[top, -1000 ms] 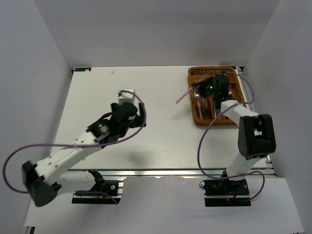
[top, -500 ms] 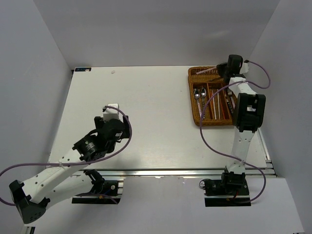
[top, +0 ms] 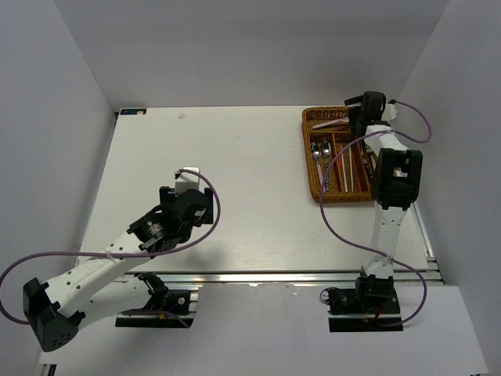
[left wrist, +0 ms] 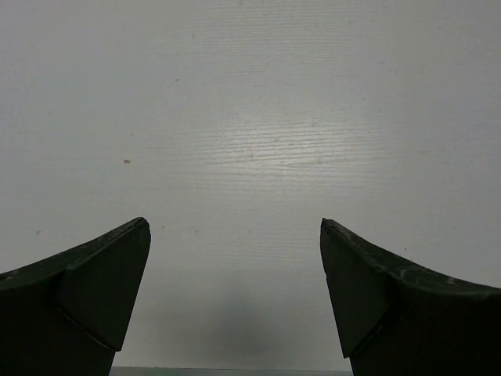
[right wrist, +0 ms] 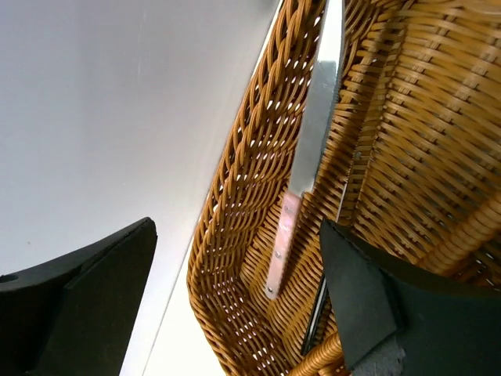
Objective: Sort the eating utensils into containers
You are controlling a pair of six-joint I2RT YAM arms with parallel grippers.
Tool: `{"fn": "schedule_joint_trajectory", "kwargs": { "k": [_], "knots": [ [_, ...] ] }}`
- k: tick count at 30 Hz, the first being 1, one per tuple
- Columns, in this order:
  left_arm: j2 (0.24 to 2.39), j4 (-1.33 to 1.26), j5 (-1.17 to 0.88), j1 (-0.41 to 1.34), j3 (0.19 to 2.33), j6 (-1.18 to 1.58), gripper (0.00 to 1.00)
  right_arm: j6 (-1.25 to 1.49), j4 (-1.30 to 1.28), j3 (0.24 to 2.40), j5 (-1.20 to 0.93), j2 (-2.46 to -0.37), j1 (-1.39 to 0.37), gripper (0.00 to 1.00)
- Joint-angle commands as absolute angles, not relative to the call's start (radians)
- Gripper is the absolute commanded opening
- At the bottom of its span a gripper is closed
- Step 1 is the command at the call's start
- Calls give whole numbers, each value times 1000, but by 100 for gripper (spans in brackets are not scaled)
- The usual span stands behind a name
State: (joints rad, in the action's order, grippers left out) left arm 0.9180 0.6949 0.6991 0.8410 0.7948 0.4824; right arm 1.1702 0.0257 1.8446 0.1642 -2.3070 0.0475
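right gripper (right wrist: pixel 236 231): wide open, holding nothing, over the far end of the wicker tray (top: pixel 342 199) | knife (right wrist: pixel 304 157): lies in the tray's crosswise slot | left gripper (left wrist: pixel 235 235): open, far from the tray, over the surface (left wrist: pixel 250 117) | tip: lift straight up, don't bump the knife
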Motion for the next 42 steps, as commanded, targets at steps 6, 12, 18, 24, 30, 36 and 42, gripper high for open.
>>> {"fn": "schedule_joint_trajectory", "kwargs": {
  "k": [6,12,18,24,30,36,42],
  "knots": [
    [887,683,730,844,805,483,98,1114,-34,1845,278,-2145,51,89],
    [844,704,853,842,819,541,98,953,-66,1801,209,-1984,45,89],
    [819,729,1022,822,876,653,98,473,-121,1596,219,-1603,-56,90],
    [916,706,987,730,1020,621,98,211,-101,1145,242,-1124,-251,89],
    [933,638,683,379,1098,491,98,170,-340,1022,209,-847,-327,89],
    [820,598,739,282,1022,459,98,182,-491,996,213,-694,-341,89],
    [706,552,759,282,879,436,98,192,-509,954,198,-650,-344,90]
  ]
}}
